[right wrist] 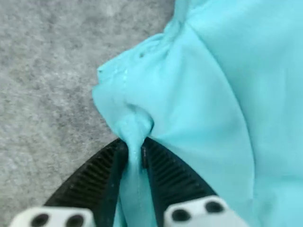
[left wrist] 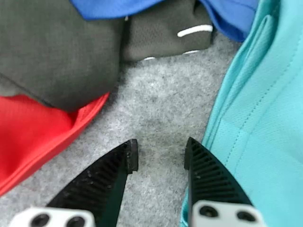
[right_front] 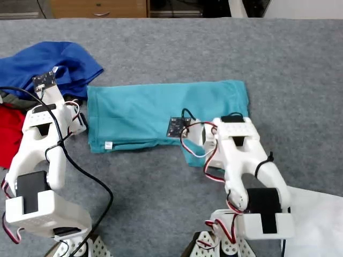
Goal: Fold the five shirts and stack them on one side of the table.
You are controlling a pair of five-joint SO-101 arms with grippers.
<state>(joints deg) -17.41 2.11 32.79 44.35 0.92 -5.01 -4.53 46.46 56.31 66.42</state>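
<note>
A teal shirt lies partly folded across the middle of the grey table. My right gripper is shut on a bunched fold of the teal shirt near its front right corner; in the high view that arm covers the corner. My left gripper stands open just above bare table beside the teal shirt's left edge, nothing between its fingers. A blue shirt, a red shirt and a dark shirt lie heaped at the left.
A white garment lies at the front right corner. Grey felt table stretches bare at the back right. A wooden drawer unit stands beyond the far edge. Cables trail from both arms.
</note>
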